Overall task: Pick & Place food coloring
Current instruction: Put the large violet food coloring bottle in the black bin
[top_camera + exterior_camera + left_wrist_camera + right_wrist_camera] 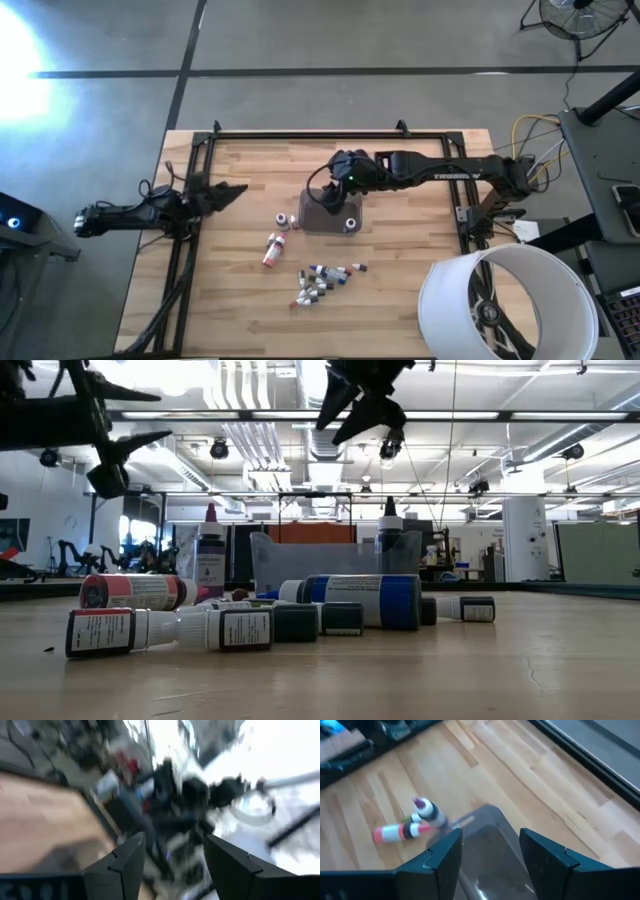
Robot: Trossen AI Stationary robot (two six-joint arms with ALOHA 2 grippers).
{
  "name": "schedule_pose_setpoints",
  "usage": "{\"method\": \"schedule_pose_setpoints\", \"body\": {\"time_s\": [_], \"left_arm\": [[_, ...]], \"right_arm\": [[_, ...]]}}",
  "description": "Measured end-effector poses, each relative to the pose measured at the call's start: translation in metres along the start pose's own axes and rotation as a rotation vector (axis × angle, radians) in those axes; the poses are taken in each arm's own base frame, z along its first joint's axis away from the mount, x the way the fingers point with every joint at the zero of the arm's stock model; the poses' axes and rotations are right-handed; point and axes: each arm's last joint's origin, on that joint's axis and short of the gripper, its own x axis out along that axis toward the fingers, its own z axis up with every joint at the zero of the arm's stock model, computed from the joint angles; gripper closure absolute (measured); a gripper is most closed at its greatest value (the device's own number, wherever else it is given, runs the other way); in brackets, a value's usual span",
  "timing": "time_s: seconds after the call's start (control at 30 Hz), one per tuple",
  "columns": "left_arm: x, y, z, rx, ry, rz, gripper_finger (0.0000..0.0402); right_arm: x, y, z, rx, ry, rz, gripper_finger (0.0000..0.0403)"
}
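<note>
Several tiny food coloring bottles lie on their sides in a cluster near the table's near middle, and they fill the foreground of the low view. Two more lie side by side, one with a red body. One bottle stands upright on its base just left of the small grey tray. Another stands upright inside the tray. My right gripper hangs open above the tray's left part and touches nothing. My left gripper is open in the air at the table's left side.
A black metal frame runs along the table's far, left and right edges. A white round bin stands off the table's near right corner. Bare wood lies right of the tray and along the far side.
</note>
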Motion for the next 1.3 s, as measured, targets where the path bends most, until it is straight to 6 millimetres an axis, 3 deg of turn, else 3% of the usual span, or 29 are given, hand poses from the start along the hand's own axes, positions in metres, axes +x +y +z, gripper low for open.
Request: {"method": "schedule_pose_setpoints", "body": {"time_s": [0.3,0.5,0.63,0.8,0.97,1.17,1.3], "left_arm": [[0.027,-0.027,0.010,0.499,0.467,0.307,0.0238],[0.056,-0.035,0.008,0.729,0.647,0.360,0.0238],[0.070,-0.029,-0.001,0.847,0.760,0.380,0.0238],[0.081,-0.020,-0.011,0.900,0.853,0.409,0.0238],[0.089,-0.026,-0.009,0.917,0.849,0.369,0.0238],[0.095,-0.017,-0.017,0.940,0.913,0.385,0.0235],[0.103,-0.011,-0.024,0.929,0.956,0.412,0.0213]], "right_arm": [[0.000,-0.006,-0.010,-0.053,0.106,-0.057,0.0211],[-0.007,-0.010,-0.018,-0.143,0.159,-0.153,0.0211],[-0.016,-0.013,-0.021,-0.178,0.164,-0.174,0.0211],[-0.027,-0.016,-0.023,-0.206,0.106,-0.230,0.0211],[-0.037,-0.022,-0.029,-0.214,0.077,-0.272,0.0211],[-0.032,-0.027,-0.040,-0.219,0.083,-0.294,0.0211],[-0.027,-0.028,-0.043,-0.214,0.080,-0.291,0.0212]]}}
